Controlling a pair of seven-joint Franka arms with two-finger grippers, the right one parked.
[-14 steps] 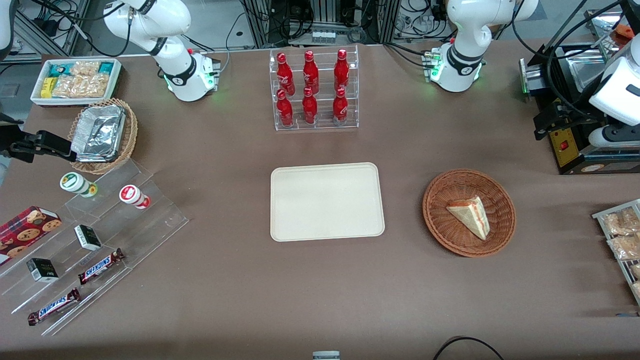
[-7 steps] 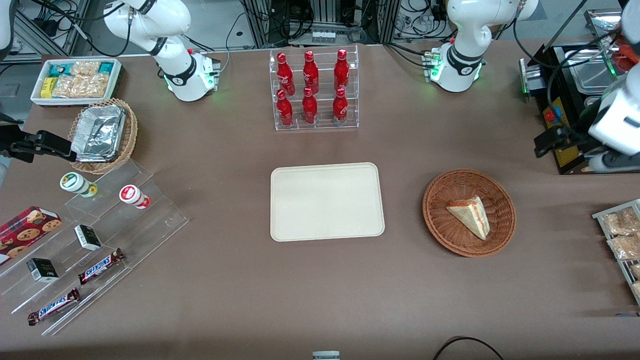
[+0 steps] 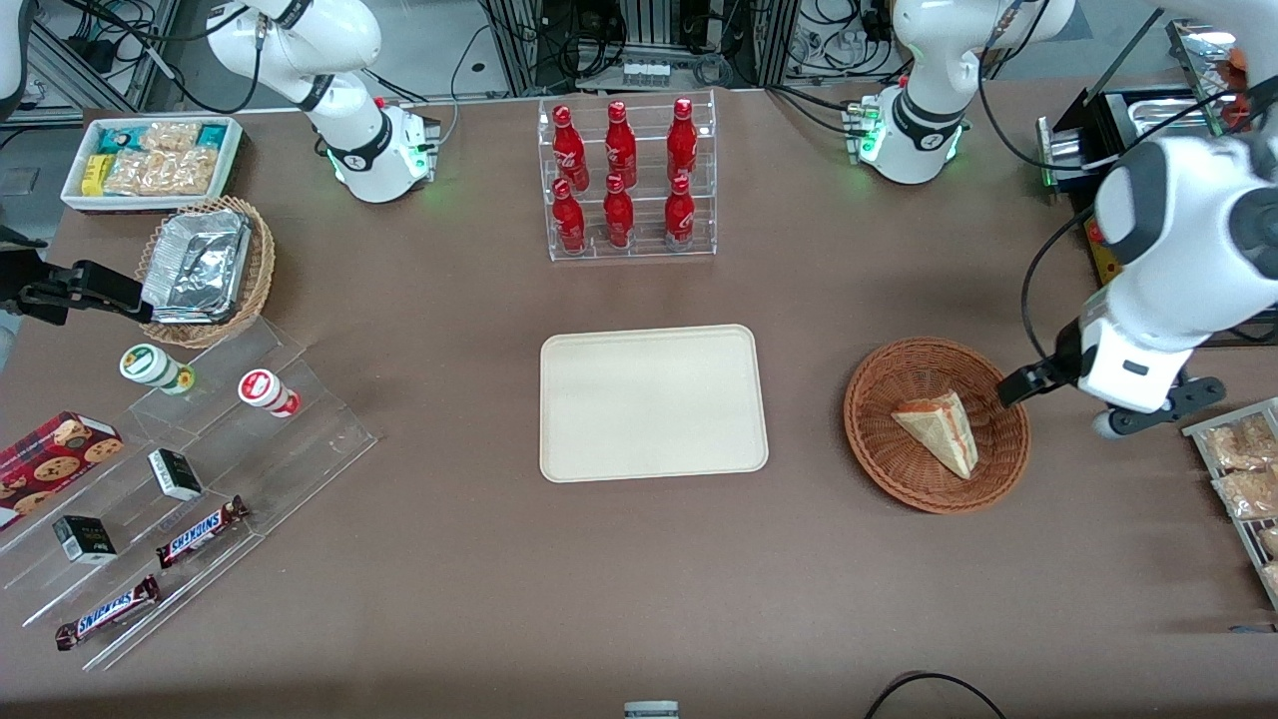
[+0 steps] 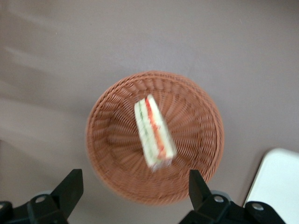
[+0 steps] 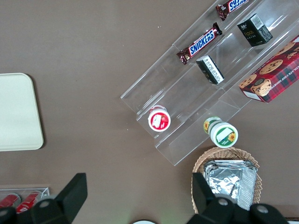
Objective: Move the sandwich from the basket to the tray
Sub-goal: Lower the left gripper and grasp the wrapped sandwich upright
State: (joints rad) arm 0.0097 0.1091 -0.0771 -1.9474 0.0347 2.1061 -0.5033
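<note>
Sandwich (image 3: 937,430) lies in the basket (image 3: 877,451), resting on the woven floor slightly toward the working arm's end; wedge point aimed toward the front camera. From the left wrist view, sandwich (image 4: 154,131) shows its edge up: red and green filling stripes between pale bread, clear wrap. Basket (image 4: 112,140) round, reddish-brown wicker, standing on the brown bench (image 3: 639,559).

Gripper (image 4: 133,186) hangs above the basket, not touching the sandwich; jaws spread wide, one dark fingertip (image 4: 70,186) to each side of the basket's outline. In the front view the gripper (image 3: 1038,384) sits over the basket rim at the working arm's end.

Tray (image 3: 654,402) cream, rectangular, rounded corners, flat on the bench beside the basket toward the parked arm's end, apart from it. A corner of the tray (image 4: 275,186) shows in the left wrist view.

Farther from the front camera than the tray: clear rack (image 3: 629,180) with six red bottles, white script on them not legible.

Toward the parked arm's end: clear stepped shelf (image 3: 200,479) carrying two bars reading "SNICKERS" (image 3: 200,531), small dark boxes (image 3: 175,473) and two lidded cups (image 3: 268,391); red cookie box (image 3: 55,454), writing unreadable; pale wicker basket with foil containers (image 3: 205,268); white box of snack packets (image 3: 150,160).
</note>
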